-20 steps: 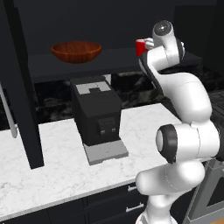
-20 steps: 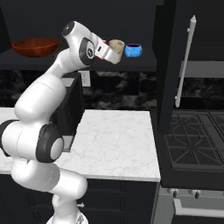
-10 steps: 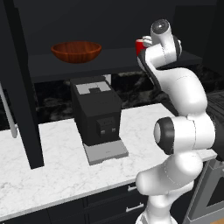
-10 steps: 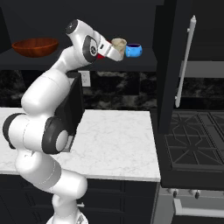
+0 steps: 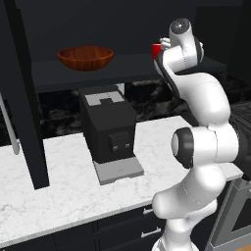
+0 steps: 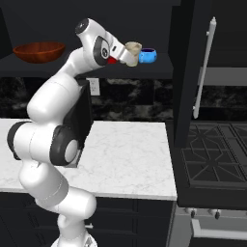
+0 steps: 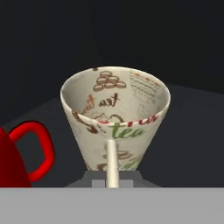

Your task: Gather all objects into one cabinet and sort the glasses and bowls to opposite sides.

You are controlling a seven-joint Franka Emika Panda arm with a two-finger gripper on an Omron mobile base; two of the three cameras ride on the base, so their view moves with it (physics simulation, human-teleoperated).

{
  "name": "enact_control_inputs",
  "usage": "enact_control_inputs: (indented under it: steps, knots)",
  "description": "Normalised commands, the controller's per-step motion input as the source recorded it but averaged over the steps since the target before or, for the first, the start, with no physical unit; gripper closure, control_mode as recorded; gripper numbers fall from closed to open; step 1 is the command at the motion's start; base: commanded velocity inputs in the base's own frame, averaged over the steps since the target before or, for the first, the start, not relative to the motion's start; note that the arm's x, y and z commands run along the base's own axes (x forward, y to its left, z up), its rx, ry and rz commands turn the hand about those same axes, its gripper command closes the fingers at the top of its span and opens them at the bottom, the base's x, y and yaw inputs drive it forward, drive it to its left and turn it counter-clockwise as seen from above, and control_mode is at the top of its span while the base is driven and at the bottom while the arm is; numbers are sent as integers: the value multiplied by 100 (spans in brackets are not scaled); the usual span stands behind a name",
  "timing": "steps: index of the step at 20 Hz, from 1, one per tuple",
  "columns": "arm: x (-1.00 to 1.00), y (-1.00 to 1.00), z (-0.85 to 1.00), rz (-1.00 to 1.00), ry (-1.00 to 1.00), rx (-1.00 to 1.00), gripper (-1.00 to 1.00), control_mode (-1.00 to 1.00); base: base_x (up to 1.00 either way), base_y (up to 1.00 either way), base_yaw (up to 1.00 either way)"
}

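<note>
On cabinet shelf (image 6: 159, 72): gripper (image 6: 126, 53) clamped on cup (image 6: 133, 48), beside mug (image 7: 19, 159); cup light, rigid, likely fragile; hold at handle.

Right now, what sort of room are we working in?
A kitchen, by the look of it: a marble counter carrying a black coffee machine, a stove beside it, and an open black cabinet holding a wooden bowl.

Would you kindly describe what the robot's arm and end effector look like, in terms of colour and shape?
The arm is glossy white, built of rounded, bulbous segments with dark grey to black discs at the joints. No cables show on it, but one dark disc bears a marking. The end effector sits on a white hand; its fingers are too hidden to describe.
</note>
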Motion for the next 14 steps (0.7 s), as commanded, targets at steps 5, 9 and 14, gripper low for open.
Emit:
enact_control_inputs:
  steps: [5,9,14]
  knots:
    - [12,-13,-14,0,4,0,-100,-100,0,0,0]
    - [0,-8,-14,0,0,0,-100,-100,0,0,0]
    - [-25,-3,-5,0,0,0,-100,-100,0,0,0]
